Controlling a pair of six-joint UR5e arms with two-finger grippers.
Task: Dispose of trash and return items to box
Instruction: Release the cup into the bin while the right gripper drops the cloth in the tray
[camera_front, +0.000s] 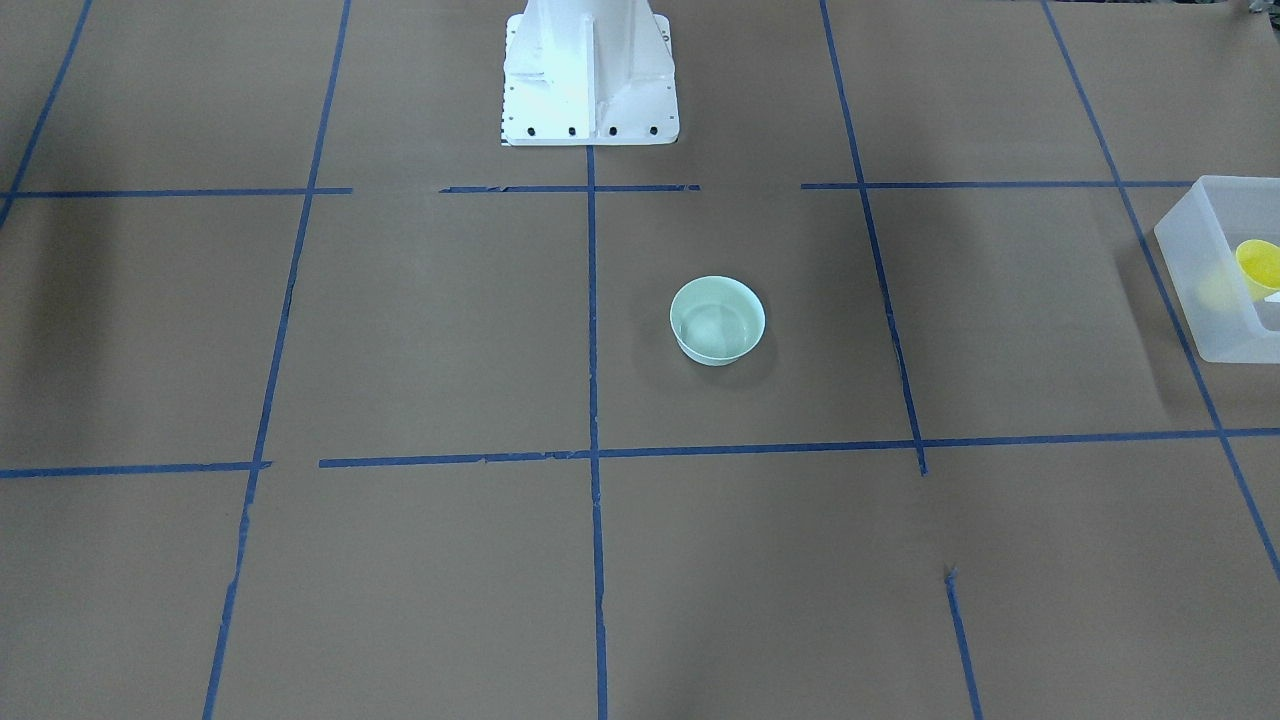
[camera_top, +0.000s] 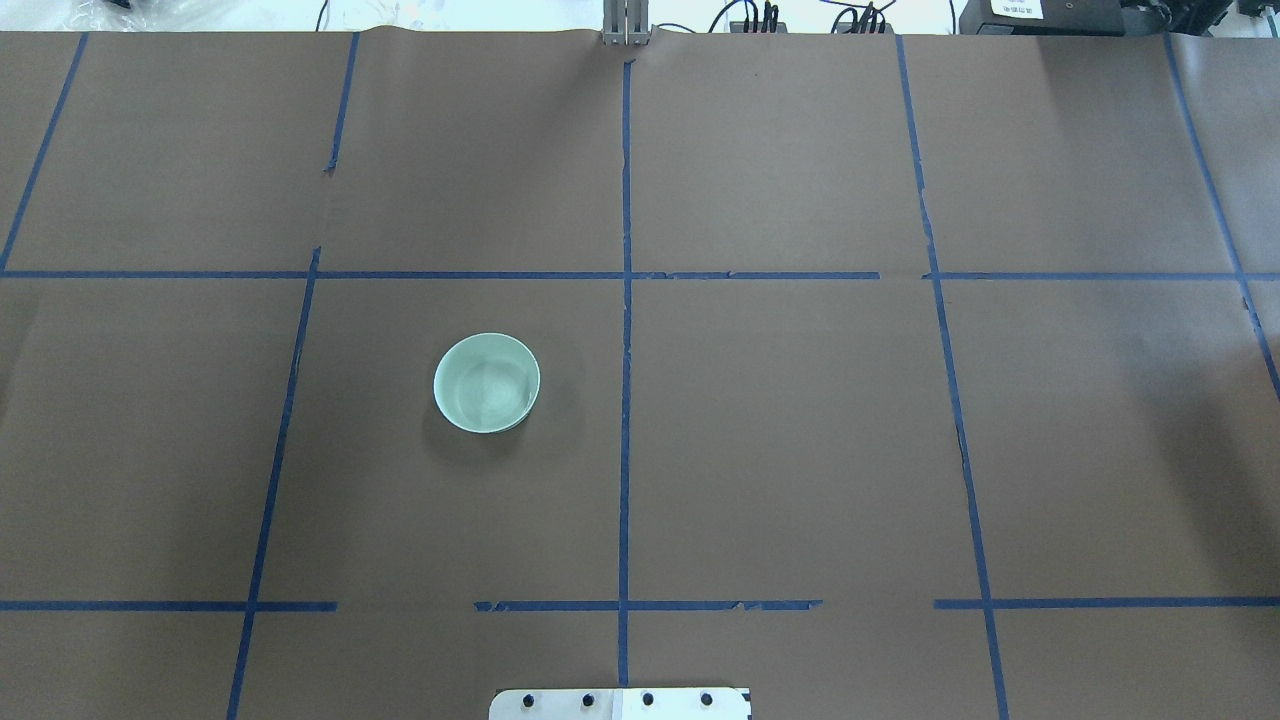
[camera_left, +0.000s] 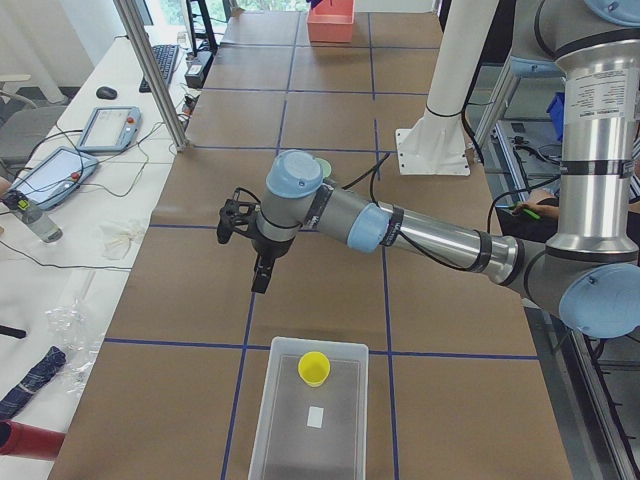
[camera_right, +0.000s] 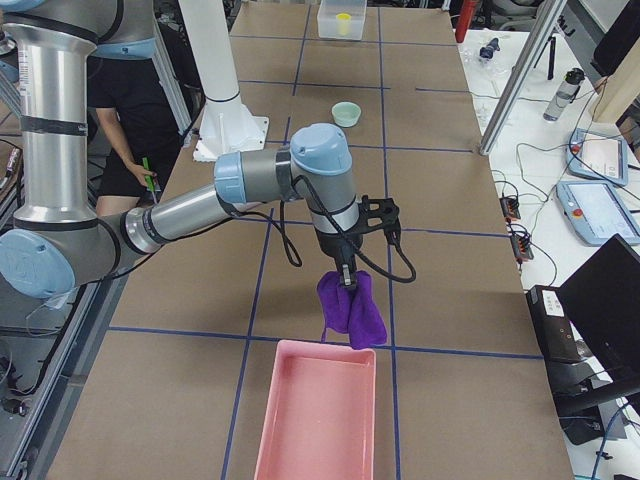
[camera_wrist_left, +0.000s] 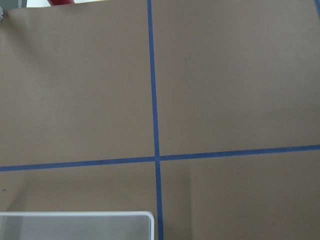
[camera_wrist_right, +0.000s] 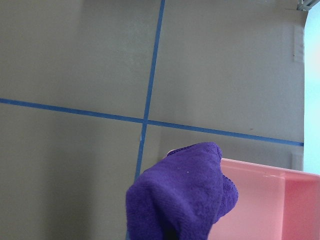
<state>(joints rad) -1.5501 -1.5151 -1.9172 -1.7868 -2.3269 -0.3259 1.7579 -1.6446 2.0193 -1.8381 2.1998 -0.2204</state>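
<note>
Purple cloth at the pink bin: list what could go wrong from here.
1. The purple cloth hangs from the right claw at the pink bin's rim, not over its middle; released here, it may drape over the rim or land on the table.
2. The limp cloth could snag on the claw.
3. The pale green bowl sits mid-table, far from the pink bin, and may be left behind.
</note>
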